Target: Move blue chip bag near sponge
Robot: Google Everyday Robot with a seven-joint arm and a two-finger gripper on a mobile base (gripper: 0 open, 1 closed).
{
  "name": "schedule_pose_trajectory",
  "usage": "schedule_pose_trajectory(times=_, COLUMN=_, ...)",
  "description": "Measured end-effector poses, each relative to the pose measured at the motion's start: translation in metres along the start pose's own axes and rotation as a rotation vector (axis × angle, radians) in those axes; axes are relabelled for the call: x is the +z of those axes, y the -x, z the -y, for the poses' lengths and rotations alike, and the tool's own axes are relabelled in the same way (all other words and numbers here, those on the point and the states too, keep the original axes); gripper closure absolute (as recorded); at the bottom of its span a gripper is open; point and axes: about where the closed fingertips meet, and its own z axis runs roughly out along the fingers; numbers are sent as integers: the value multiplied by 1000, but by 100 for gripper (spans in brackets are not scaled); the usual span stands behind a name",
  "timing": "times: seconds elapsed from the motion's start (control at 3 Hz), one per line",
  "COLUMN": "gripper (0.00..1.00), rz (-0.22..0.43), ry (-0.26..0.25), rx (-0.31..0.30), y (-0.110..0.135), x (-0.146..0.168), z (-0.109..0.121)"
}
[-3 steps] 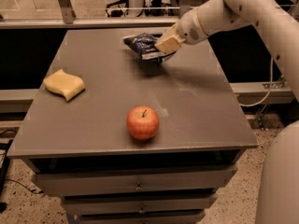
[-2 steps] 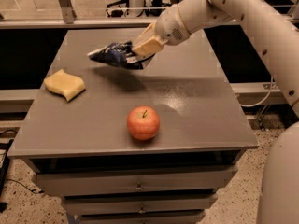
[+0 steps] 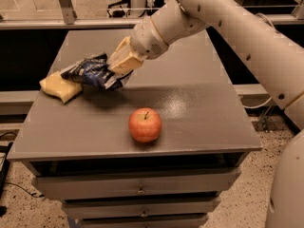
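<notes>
Though white lettering marks the crinkled dark navy foil chip bag (image 3: 90, 71), none is legible. The tan two-finger gripper (image 3: 113, 71) is clenched on the bag's right end, holding it above the grey metal table (image 3: 199, 113). A pale yellow wavy-edged sponge (image 3: 58, 87) lies just left of the bag.

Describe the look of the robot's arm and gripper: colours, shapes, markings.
The arm is glossy off-white, built of thick rounded tubular segments with small dark dots along them and a seam ring at the wrist. The gripper, above the table at the blue chip bag beside the sponge, has tan, blocky fingers.
</notes>
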Motion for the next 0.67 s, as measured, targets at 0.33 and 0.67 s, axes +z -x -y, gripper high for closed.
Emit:
schedule_pose_trajectory(times=0.33, gripper=100, rz=-8, ry=28, rx=-51, y=7, x=24, z=-4)
schedule_pose_trajectory(times=0.67, gripper=100, rz=-7, ry=11, rx=-62, y=8, x=25, z=5)
